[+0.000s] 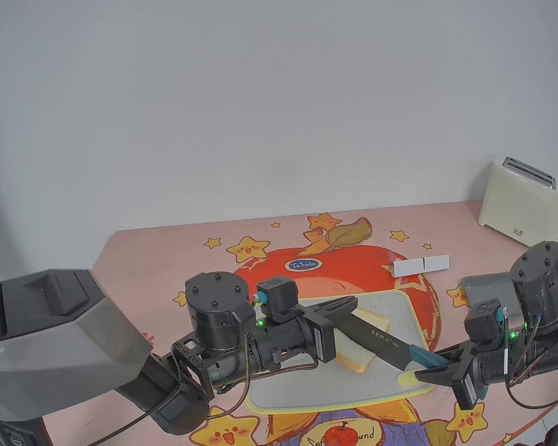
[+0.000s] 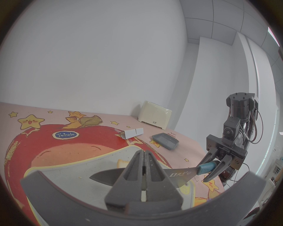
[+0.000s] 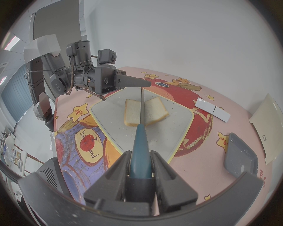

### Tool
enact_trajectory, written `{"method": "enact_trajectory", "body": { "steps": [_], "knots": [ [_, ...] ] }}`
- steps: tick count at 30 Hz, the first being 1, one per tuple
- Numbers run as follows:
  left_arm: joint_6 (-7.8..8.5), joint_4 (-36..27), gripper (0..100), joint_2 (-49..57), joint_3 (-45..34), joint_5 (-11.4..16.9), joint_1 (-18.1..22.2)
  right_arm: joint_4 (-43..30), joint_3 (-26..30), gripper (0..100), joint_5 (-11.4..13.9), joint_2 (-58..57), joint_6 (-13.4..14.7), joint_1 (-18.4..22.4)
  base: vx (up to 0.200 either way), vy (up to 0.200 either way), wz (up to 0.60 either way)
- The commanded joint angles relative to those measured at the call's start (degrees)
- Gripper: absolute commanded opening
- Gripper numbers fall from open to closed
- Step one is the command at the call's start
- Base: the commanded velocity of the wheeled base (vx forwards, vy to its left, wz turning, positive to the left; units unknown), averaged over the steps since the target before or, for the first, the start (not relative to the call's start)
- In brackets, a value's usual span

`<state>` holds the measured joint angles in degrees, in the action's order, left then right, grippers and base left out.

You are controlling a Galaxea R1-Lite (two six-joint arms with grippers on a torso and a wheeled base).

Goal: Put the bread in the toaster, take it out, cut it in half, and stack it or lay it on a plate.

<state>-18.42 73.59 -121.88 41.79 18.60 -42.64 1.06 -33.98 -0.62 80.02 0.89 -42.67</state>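
A slice of white bread (image 1: 363, 347) (image 3: 155, 109) lies on the pale cutting board (image 1: 314, 387) (image 3: 109, 111). My right gripper (image 1: 433, 369) (image 3: 141, 160) is shut on the teal handle of a dark knife (image 1: 377, 338) (image 3: 141, 103), near the board's right edge. The blade runs across the middle of the slice. My left gripper (image 1: 351, 302) (image 2: 144, 154) (image 3: 147, 84) is shut with nothing in it and hangs just over the blade's tip, at the bread's far side. The cream toaster (image 1: 524, 200) (image 2: 154, 116) stands at the table's far right corner.
A grey rectangular plate (image 1: 483, 288) (image 3: 240, 154) (image 2: 165, 140) lies right of the board, beside my right arm. A small folded white card (image 1: 421, 265) (image 3: 212, 109) stands behind the board. The table's back left part is free.
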Motion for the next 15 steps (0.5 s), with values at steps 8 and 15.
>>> {"method": "enact_trajectory", "body": {
  "steps": [8, 15],
  "knots": [
    [-0.04, -0.1, 0, -0.4, -0.2, 0.0, 0.1, -0.4, -0.4, 0, 0.0, 0.1, 0.1, 0.0, 0.0, 0.0, 0.0],
    [-0.04, -0.1, 0, 0.0, 0.2, 0.0, 0.1, -0.6, -0.2, 0, 0.0, 0.3, 0.0, 0.4, 0.0, 0.0, 0.0]
  ]
}}
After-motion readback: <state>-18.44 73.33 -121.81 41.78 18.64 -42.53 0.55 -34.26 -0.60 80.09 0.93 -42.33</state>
